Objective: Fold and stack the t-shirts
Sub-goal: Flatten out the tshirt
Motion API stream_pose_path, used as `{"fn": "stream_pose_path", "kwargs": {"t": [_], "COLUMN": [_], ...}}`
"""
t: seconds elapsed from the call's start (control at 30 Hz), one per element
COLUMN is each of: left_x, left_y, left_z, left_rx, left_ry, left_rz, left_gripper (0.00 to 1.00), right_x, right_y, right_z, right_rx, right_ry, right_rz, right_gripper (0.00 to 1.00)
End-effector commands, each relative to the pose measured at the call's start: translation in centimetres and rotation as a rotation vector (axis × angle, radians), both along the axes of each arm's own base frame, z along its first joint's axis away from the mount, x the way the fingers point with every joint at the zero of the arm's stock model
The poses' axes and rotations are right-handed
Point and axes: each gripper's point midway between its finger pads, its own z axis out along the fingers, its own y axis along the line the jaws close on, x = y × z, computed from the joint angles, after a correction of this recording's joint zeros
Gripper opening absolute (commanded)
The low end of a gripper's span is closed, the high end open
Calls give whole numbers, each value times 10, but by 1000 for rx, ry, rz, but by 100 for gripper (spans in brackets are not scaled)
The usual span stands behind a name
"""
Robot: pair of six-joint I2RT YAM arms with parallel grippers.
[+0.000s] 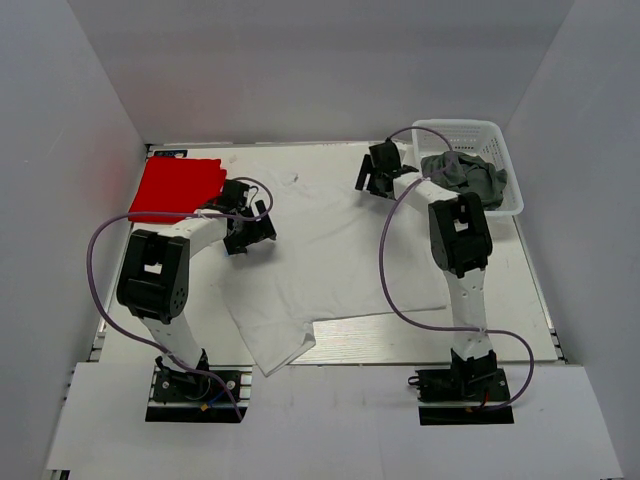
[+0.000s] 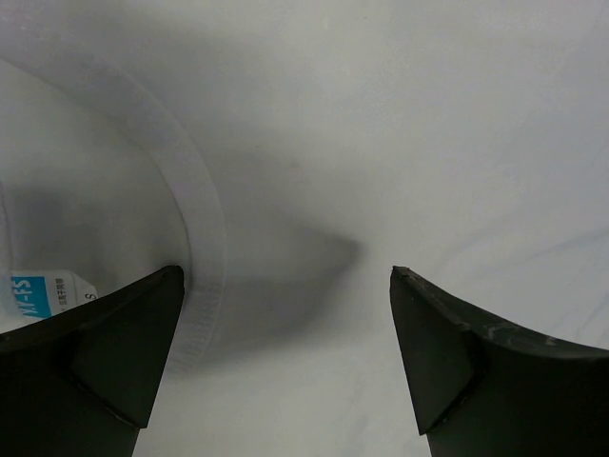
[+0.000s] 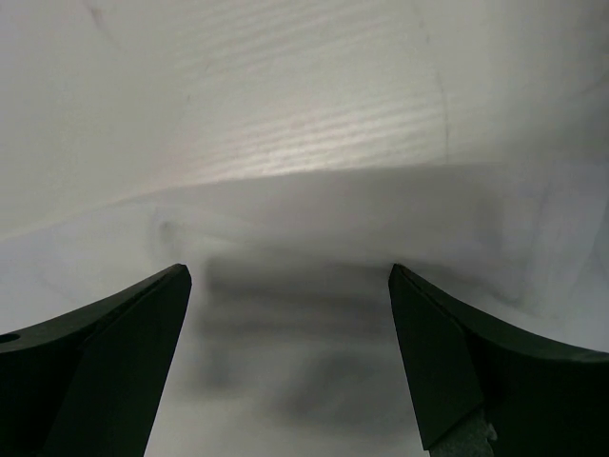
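Observation:
The white t-shirt lies spread flat over the middle of the table. The red t-shirt lies folded at the far left. The dark grey t-shirt is crumpled in the basket. My left gripper is open just above the white shirt's left side, over its collar band and label. My right gripper is open low over the white shirt's far right edge. Both are empty.
A white plastic lattice basket stands at the far right corner. Grey walls close in the table on three sides. Purple cables loop from both arms.

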Motion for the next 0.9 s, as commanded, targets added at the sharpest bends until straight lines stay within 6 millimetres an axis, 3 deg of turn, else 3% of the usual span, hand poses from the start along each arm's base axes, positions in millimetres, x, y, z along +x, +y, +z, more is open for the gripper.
{"fn": "stream_pose_path", "kwargs": {"t": [0.0, 0.17, 0.2, 0.3, 0.33, 0.4, 0.47, 0.5, 0.53, 0.57, 0.6, 0.63, 0.67, 0.7, 0.73, 0.77, 0.83, 0.87], "left_x": [-22, -34, -35, -35, -35, -31, -27, -25, -22, -16, -15, -11, -6, -5, 4, 3, 16, 19], "left_y": [10, 12, 10, 8, 8, 7, 8, 7, 8, 7, 6, 7, 6, 8, 9, 12, 23, 25], "left_z": [-33, -42, -42, -41, -41, -39, -35, -32, -28, -21, -16, -14, -5, 2, 10, 13, 34, 38], "left_rx": [54, 52, 43, 32, 36, 34, 39, 37, 44, 39, 36, 42, 33, 42, 54, 73, 120, 131], "left_ry": [99, 128, 130, 132, 131, 121, 107, 96, 92, 69, 56, 45, 28, 20, -1, 10, -45, -53], "left_rz": [-15, -19, -24, -29, -37, -38, -33, -33, -29, -29, -29, -24, -16, -10, -1, 8, 63, 83], "left_gripper": [100, 100, 100, 100, 100, 100, 100, 100, 100, 100, 100, 100, 100, 100, 100, 100, 100, 100], "right_x": [32, 76, 95, 121, 131, 140, 140, 135, 122, 113, 102, 79, 68, 48, 29, 11, -11, -30], "right_y": [-16, -25, -22, -19, -18, -15, -10, -5, -6, -7, -4, -5, -6, -3, -4, -6, 2, -10], "right_z": [17, 28, 44, 50, 65, 74, 99, 115, 94, 138, 165, 127, 147, 142, 120, 131, 121, 103], "right_rx": [-17, 8, 37, 47, 63, 57, 54, 52, 2, 9, 15, -7, 8, 10, 6, 10, -11, -64], "right_ry": [-82, -232, -305, -368, -409, -440, -467, -476, -424, -474, -501, -403, -422, -394, -337, -343, -312, -261], "right_rz": [-83, -132, -137, -121, -108, -84, -28, -10, 29, 39, 65, 81, 84, 99, 108, 118, 135, 86], "right_gripper": [90, 90, 90, 90, 90, 90, 90, 90, 90, 90, 90, 90, 90, 90, 90, 90, 90, 90]}}
